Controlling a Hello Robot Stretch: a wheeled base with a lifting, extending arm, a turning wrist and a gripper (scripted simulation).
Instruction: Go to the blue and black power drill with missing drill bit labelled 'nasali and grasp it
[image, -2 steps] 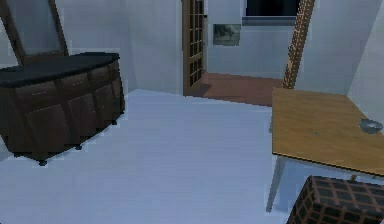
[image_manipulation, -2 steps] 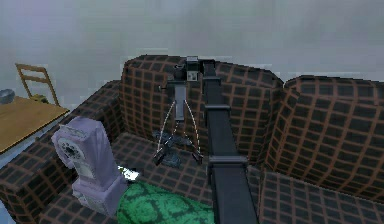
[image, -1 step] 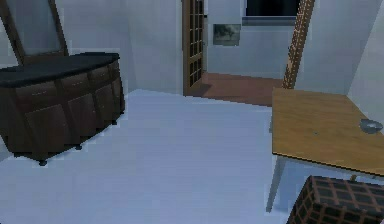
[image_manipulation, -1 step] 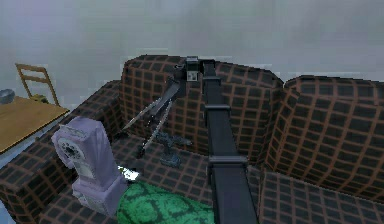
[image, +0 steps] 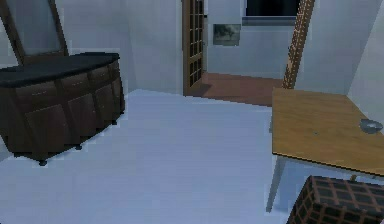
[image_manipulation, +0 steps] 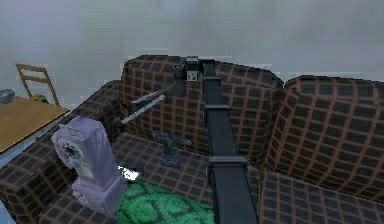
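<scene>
1. The power drill (image_manipulation: 168, 148), as I judged the small dark pistol-shaped thing to be, lay on the seat of the checked sofa (image_manipulation: 320, 130). In the arm side view it was at about 5 o'clock from the gripper (image_manipulation: 140, 105) and apart from it.
2. I could not tell how the fingers were set, nor whether they held anything, because the sofa's backrest lay right behind them. A descent with badly set fingers would likely have pushed the drill into the cushion rather than taken it.
3. The arm (image_manipulation: 225, 160) ran just at 3 o'clock of the drill. Lowering without shifting sideways risked the bar or wrist nudging the drill away.
4. A lilac object (image_manipulation: 85, 160) stood at 9 o'clock of the drill and a green patterned cushion (image_manipulation: 160, 205) lay at 6 o'clock. A sweep in from that side could have struck either one.
5. The seat looked soft, so the drill might have tipped or slid under contact. Its handle direction was too small to read, which made a poor wrist angle likely.
6. In the forward view the wooden table (image: 325, 130) sat at 3 o'clock and a dark sideboard (image: 65, 95) at 9 o'clock. Driving ahead to realign could have clipped the table's leg.
</scene>
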